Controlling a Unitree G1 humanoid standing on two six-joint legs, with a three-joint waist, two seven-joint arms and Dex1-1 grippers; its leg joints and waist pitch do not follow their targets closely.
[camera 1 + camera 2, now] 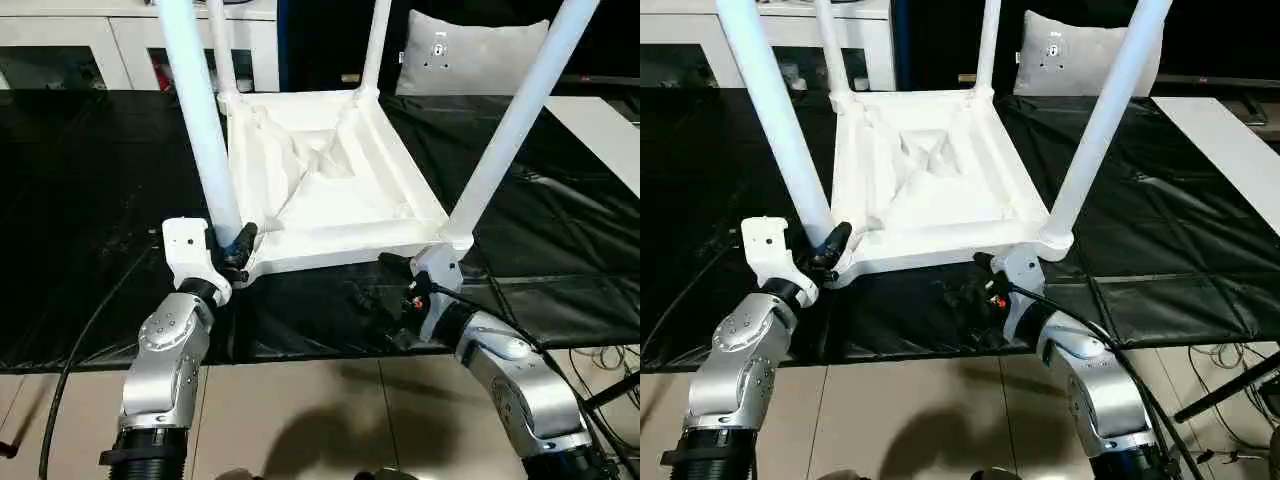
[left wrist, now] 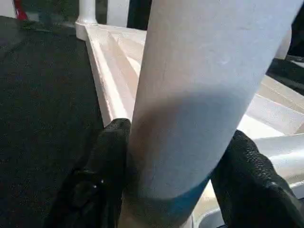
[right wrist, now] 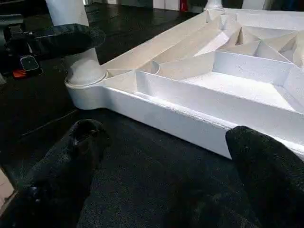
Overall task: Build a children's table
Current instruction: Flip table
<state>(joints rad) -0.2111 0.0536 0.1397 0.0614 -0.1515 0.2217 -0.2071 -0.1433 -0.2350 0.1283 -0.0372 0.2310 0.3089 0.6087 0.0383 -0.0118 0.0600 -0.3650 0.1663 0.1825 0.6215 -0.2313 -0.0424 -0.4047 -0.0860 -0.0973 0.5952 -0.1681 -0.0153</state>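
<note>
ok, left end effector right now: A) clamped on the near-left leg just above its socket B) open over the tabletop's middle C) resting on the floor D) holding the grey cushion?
A: the left wrist view shows the left end effector with a black finger on each side of the near-left leg, low by the tabletop corner.

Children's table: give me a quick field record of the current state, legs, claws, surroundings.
table top: children's table upside down on black mat, ribbed underside up
legs: four standing up from the corner sockets
left claw: left claw shut around the near-left leg just above its socket
right claw: right claw open, empty, low over the mat in front of the top's near edge
near-right leg: near-right leg in its socket, ungripped
behind: grey cushion, white cabinet
</note>
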